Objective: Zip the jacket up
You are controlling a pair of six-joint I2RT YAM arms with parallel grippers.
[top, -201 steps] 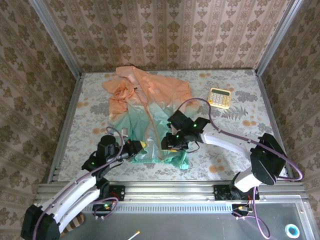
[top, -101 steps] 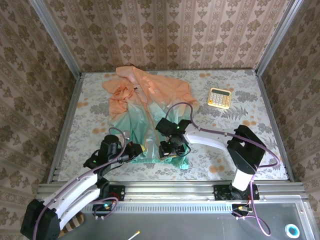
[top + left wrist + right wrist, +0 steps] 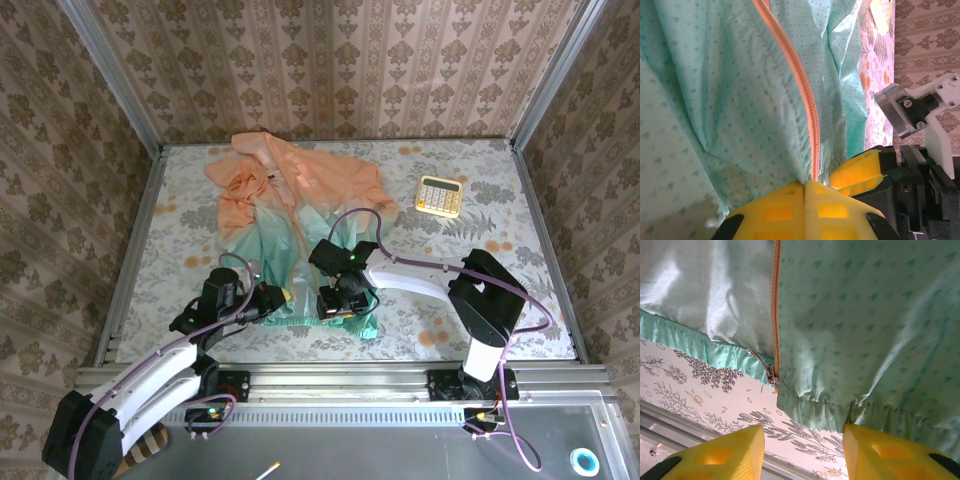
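Left arm [image 3: 145, 380], right arm [image 3: 420, 272]: white links, black joints, small green lights. Purple cables [image 3: 360, 208] loop off wrists. Fingers [image 3: 775, 206] yellow, square-pocketed. Grey metal plate [image 3: 897, 114], white mount [image 3: 942, 92] show screw heads.

Peach-to-mint jacket [image 3: 300, 190], orange zipper [image 3: 800, 100], floral table [image 3: 450, 275], yellow calculator [image 3: 439, 195], damask-patterned walls [image 3: 350, 70]

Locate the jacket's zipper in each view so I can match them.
Top external: the zipper runs down the jacket's middle.
Left wrist: zipper crosses centre diagonally, ending at the left gripper.
Right wrist: zipper upper left, vertical.
Shared landmark: the mint hem.
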